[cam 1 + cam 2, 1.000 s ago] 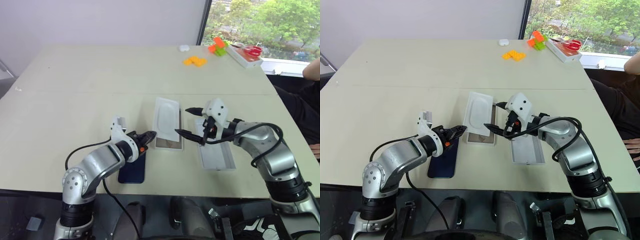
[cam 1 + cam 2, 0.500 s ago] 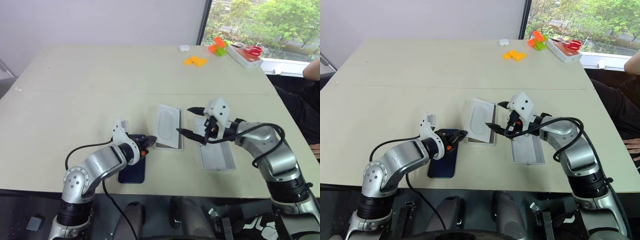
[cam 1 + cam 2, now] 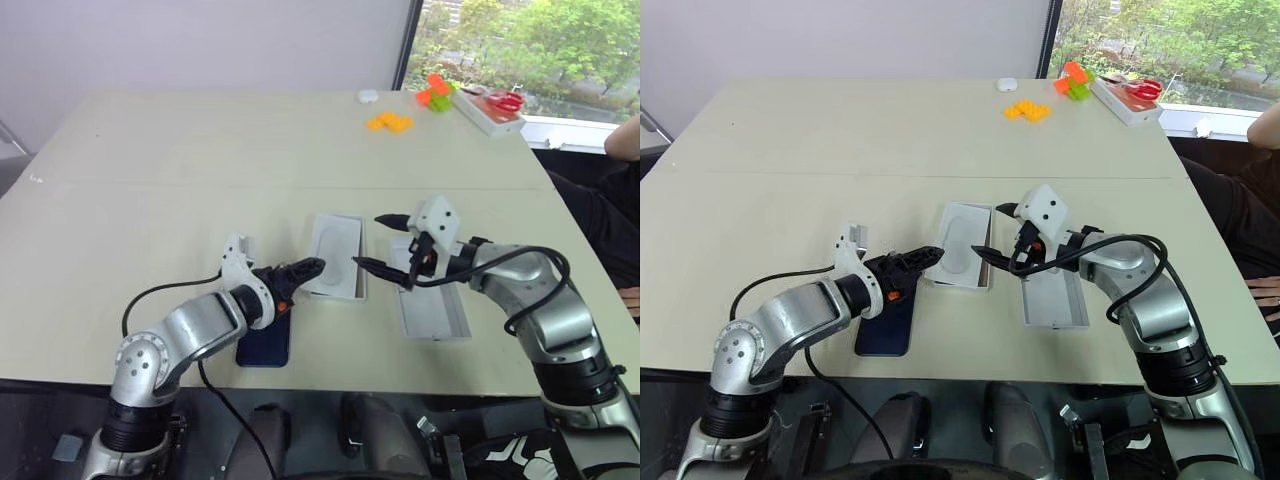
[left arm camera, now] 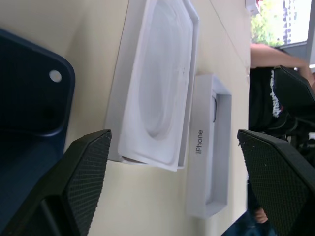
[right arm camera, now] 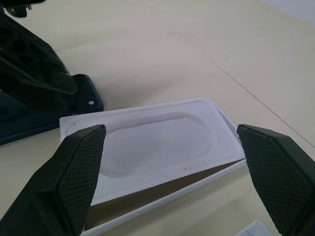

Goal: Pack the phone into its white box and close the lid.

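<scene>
Near table's front edge, phone: slim dark navy-blue glossy smartphone [image 3: 265,340] lying flat, beside white box
White box: shallow white cardboard tray [image 3: 336,256], oval-hollowed white insert [image 4: 157,93] resting in it
Lid: white rimmed tray [image 3: 434,312] beside box
Left gripper [image 3: 300,271]: spread wide, empty, above phone
Right gripper [image 3: 379,242]: spread wide, empty

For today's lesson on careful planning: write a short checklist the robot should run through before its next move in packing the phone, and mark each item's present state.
1. Left hand empty and open: ok.
2. Right hand empty and open: ok.
3. White box clear for the phone: not ok, the insert lies in it.
4. Phone flat on the table: ok.
5. Lid free, open side up: ok.
6. Phone's screen side: cannot tell.
</scene>
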Robot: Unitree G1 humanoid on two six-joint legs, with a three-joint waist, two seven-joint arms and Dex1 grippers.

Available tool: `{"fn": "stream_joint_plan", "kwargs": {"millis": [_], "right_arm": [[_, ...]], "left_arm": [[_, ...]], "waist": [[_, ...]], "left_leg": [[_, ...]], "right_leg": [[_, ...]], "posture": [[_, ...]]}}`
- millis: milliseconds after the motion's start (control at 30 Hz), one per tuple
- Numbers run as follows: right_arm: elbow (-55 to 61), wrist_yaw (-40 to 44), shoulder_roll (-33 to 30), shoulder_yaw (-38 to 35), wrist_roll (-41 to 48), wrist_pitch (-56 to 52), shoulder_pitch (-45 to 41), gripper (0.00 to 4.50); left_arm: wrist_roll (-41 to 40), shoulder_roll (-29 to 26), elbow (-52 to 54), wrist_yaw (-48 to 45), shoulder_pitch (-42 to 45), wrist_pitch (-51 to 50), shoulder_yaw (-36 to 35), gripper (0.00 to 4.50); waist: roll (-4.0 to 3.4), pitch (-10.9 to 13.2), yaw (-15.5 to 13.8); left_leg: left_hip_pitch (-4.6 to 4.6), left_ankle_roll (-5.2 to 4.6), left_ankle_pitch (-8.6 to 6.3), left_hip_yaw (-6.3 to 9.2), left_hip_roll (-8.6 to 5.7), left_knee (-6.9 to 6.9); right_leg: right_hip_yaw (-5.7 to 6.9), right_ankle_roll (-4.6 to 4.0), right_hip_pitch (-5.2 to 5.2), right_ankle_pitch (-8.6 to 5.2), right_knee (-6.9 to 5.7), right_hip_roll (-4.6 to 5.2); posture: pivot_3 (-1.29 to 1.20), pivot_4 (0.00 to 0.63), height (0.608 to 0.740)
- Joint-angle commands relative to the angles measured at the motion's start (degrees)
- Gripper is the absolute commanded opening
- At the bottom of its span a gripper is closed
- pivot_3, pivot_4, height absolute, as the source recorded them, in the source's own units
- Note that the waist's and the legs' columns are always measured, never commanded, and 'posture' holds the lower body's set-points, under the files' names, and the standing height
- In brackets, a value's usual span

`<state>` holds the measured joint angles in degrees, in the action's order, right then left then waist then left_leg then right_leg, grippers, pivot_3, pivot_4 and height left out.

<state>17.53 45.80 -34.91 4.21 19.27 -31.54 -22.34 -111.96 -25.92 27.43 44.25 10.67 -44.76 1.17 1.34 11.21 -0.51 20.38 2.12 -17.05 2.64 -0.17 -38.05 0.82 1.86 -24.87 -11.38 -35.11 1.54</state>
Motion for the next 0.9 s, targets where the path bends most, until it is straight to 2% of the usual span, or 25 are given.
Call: {"fn": "stream_joint_plan", "kwargs": {"millis": [33,167,267,367,400,600,700,767,900], "right_arm": [[0.96,-0.02,-0.18,-0.88,0.12,1.07,-0.67,4.50],[0.17,-0.18,-0.20,0.17,-0.71,0.37,-1.51,4.50],[-0.36,-0.11,-0.45,0.95,-1.42,-0.41,-2.22,4.50],[-0.38,0.90,-1.14,3.26,-1.96,-2.95,-3.19,3.63],[-0.26,0.36,-0.75,3.78,-1.97,-4.55,-3.75,3.13],[1.40,-1.99,0.30,6.35,-3.08,-10.02,-6.03,0.10],[4.78,-5.52,0.49,11.24,-6.49,-15.48,-7.86,0.04],[6.98,-7.57,1.15,13.94,-8.30,-18.47,-8.99,0.04],[7.63,-10.12,4.05,16.61,-8.55,-26.81,-12.63,0.04]], "left_arm": [[-1.04,-3.96,4.49,-6.29,-0.48,-1.46,-1.94,4.44],[1.89,-15.09,7.76,-17.21,-1.81,-4.82,-7.58,4.44],[8.32,-19.35,7.45,-25.02,-4.16,-4.12,-12.02,4.44],[27.97,-27.15,5.34,-37.42,-9.00,-2.42,-16.51,4.50],[32.70,-28.59,4.92,-41.69,-10.87,-0.98,-18.03,4.50],[46.22,-29.79,3.21,-58.23,-17.72,3.61,-21.98,4.50],[56.88,-31.82,5.72,-68.60,-23.45,8.43,-20.64,4.50],[63.48,-32.46,7.42,-73.80,-26.39,12.62,-19.12,4.50],[67.92,-31.09,8.73,-81.23,-29.47,15.63,-17.67,4.50]], "waist": [[-0.03,0.02,-0.06],[-0.02,0.05,0.06],[-0.09,0.09,0.29],[-0.10,0.12,0.56],[-0.11,0.12,0.62],[-0.11,0.12,1.21],[-0.09,0.12,1.38],[-0.09,0.11,1.41],[-0.09,0.11,1.40]], "left_leg": [[0.00,0.00,0.00,-0.01,0.00,0.00],[0.02,0.00,0.00,-0.04,0.00,0.02],[0.02,0.00,0.00,-0.08,0.01,0.05],[0.05,0.00,-0.01,-0.14,0.02,0.07],[0.09,0.00,-0.01,-0.21,0.02,0.12],[0.36,-0.03,-0.03,-0.36,0.05,0.14],[0.64,-0.07,-0.05,-0.42,0.06,0.14],[1.04,-0.07,-0.05,-0.57,0.07,0.13],[1.13,-0.08,-0.06,-0.67,0.10,0.14]], "right_leg": [[0.00,0.00,0.00,0.00,0.00,0.01],[0.00,0.01,-0.03,-0.03,0.04,0.02],[0.00,0.00,-0.10,-0.04,0.04,0.01],[-0.01,-0.01,-0.17,-0.05,0.06,-0.01],[-0.02,-0.01,-0.26,-0.05,0.04,-0.01],[-0.09,-0.01,-0.55,-0.04,0.05,0.05],[-0.13,0.00,-0.80,-0.04,0.07,0.06],[-0.25,0.00,-1.34,-0.01,-0.04,0.05],[-0.41,0.00,-1.54,0.00,-0.09,0.02]], "posture": [[0.00,0.150,0.740],[0.00,0.150,0.740],[0.00,0.150,0.740],[0.00,0.150,0.740],[0.00,0.150,0.740],[0.00,0.150,0.740],[0.00,0.150,0.740],[0.00,0.150,0.740],[0.00,0.150,0.740]]}}
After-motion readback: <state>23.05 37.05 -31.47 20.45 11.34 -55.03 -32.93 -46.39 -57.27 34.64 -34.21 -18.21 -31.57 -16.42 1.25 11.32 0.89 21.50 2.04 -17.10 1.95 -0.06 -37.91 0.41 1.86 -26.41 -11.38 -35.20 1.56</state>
